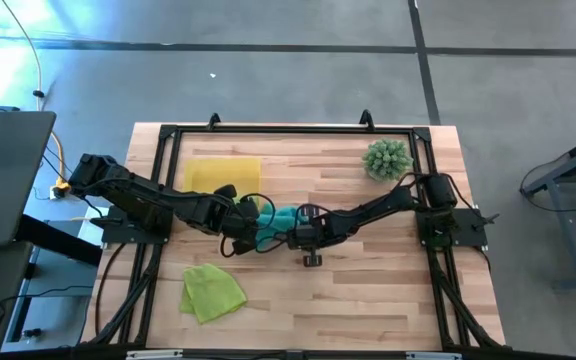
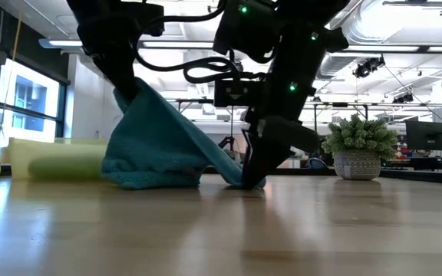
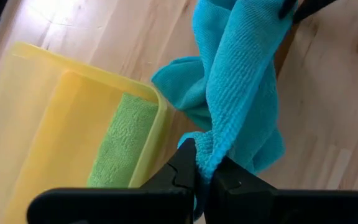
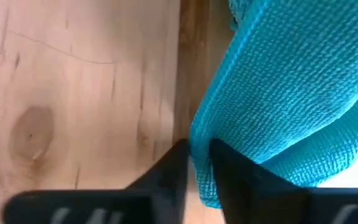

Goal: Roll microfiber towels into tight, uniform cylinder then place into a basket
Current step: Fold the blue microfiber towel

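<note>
A teal towel (image 1: 274,220) lies mid-table between my two grippers. My left gripper (image 3: 205,158) is shut on its raised end, and my right gripper (image 4: 197,149) is closing on its low end at the tabletop (image 2: 250,175). The yellow basket (image 3: 48,124) stands just left of the towel. A rolled lime green towel (image 3: 120,146) lies in it along one wall. A second lime green towel (image 1: 211,292) lies crumpled on the table near the front left. My left gripper pinches a bunched part of the teal towel (image 3: 219,140) between its two fingers, slanting down from the table's left. That end is lifted (image 2: 129,96), and the cloth slopes down from it to the table. My right gripper is closing on the towel's edge (image 4: 199,134) between its two fingers, slanting down from the table's right. That end sits at the tabletop, and the cloth runs up from it toward the other gripper.
A spiky green plant in a pot (image 1: 386,158) stands at the far right. A black frame (image 1: 173,135) runs around the tabletop's edges. Bare wood lies in front of the towel and to its right.
</note>
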Action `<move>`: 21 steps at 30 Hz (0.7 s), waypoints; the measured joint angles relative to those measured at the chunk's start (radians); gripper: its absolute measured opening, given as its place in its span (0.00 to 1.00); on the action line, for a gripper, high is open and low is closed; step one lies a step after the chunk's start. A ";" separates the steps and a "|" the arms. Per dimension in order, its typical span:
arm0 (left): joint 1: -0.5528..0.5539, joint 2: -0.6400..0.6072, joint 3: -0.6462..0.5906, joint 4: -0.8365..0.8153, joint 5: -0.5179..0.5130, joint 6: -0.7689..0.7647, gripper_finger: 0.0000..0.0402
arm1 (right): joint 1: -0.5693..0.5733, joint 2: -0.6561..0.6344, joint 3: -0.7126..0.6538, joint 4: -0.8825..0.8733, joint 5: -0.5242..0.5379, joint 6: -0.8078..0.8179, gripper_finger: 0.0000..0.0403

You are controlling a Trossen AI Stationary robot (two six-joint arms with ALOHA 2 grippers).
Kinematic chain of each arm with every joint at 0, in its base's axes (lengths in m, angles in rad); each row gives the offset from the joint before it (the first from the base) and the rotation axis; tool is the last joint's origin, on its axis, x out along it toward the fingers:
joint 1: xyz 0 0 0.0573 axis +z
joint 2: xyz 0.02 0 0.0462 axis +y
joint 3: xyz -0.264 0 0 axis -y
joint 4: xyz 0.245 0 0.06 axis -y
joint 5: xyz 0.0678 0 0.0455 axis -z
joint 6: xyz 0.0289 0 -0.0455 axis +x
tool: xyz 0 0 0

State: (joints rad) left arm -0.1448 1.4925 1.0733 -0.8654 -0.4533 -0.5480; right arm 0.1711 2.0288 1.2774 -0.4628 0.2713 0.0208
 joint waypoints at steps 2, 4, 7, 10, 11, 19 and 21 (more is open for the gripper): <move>0.000 0.000 0.000 0.000 0.005 0.000 0.00 | 0.001 0.000 0.000 -0.008 -0.009 0.000 0.06; 0.000 0.000 0.000 0.000 0.008 0.000 0.00 | 0.001 0.001 0.000 -0.017 -0.016 0.000 0.02; 0.000 0.000 0.000 0.000 0.008 0.000 0.00 | 0.002 -0.004 -0.001 -0.034 -0.019 0.006 0.03; 0.000 0.000 0.001 0.000 0.029 0.001 0.00 | 0.010 -0.027 -0.005 -0.085 -0.017 0.005 0.01; 0.000 0.000 0.004 -0.005 0.040 0.002 0.00 | 0.011 -0.041 -0.008 -0.116 -0.018 0.004 0.01; 0.000 0.000 0.097 -0.006 0.046 0.126 0.00 | 0.012 -0.206 -0.007 -0.228 -0.018 0.065 0.00; 0.000 0.000 0.129 -0.006 0.034 0.186 0.00 | 0.012 -0.258 -0.006 -0.242 -0.018 0.077 0.00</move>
State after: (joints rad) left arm -0.1448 1.4921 1.2020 -0.8715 -0.4197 -0.3620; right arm 0.1835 1.7707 1.2711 -0.7047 0.2537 0.0976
